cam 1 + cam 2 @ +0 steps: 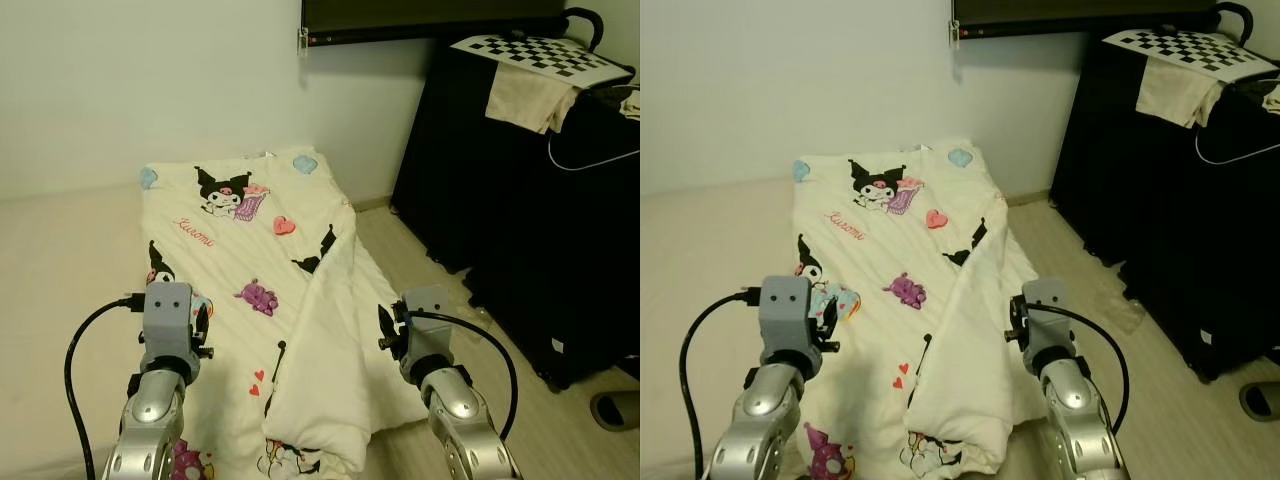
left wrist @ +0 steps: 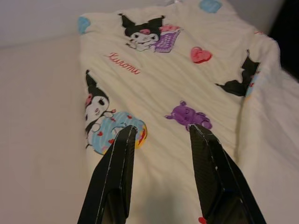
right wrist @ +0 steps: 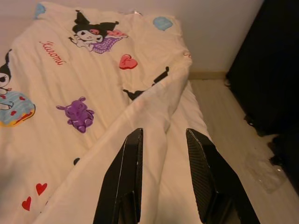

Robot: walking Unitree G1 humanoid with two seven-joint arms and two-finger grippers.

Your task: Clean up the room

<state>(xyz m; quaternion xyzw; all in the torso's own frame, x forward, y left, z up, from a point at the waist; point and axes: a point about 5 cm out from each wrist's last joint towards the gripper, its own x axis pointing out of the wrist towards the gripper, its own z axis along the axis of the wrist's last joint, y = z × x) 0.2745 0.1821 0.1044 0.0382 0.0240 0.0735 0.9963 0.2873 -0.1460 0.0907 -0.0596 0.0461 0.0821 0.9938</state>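
cream cartoon-print blanket [image 1: 250, 300] lies half-folded under both open hands, perhaps untouched.

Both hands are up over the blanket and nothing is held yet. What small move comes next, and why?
Probably lower the right hand onto the folded-over edge of the cartoon-print blanket and close on it. That flap lies doubled back along the blanket's right side, directly under the right hand's open fingers. The left hand hovers open over the flat printed part, so it has no edge to grip there.
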